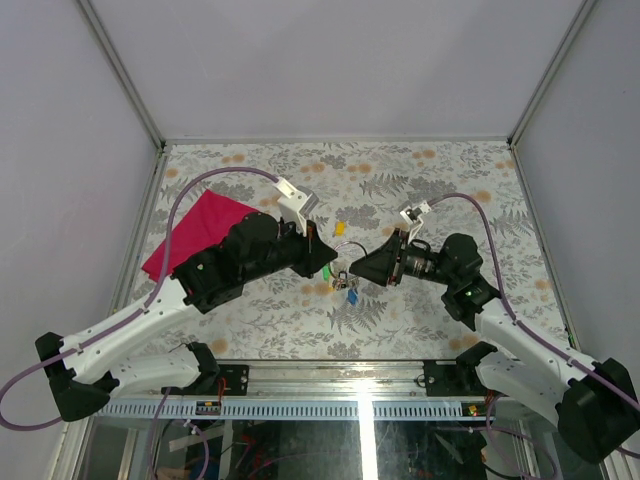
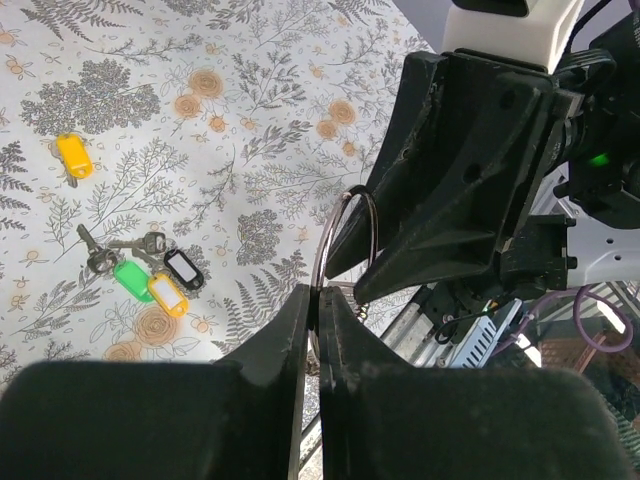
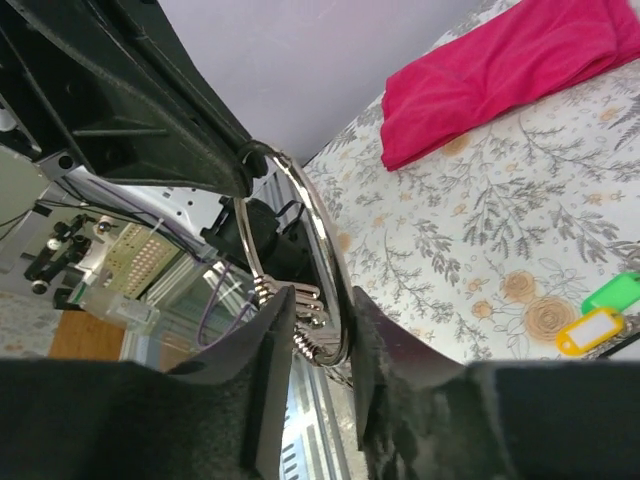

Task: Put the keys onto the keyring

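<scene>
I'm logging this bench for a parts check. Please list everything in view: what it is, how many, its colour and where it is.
keyring: one, silver, held above the table between the two arms
loose key: one, yellow tag, alone on the table
key cluster: green, yellow and black tags, on the table nearer the arm bases; key count unclear
blue tag: one, hanging from the keyring, seen only from the top view
cloth: one, red, left side of the table
table: one, grey floral cover
left fingers: black, shut on the keyring
right fingers: black, either side of the keyring, grip unclear
</scene>
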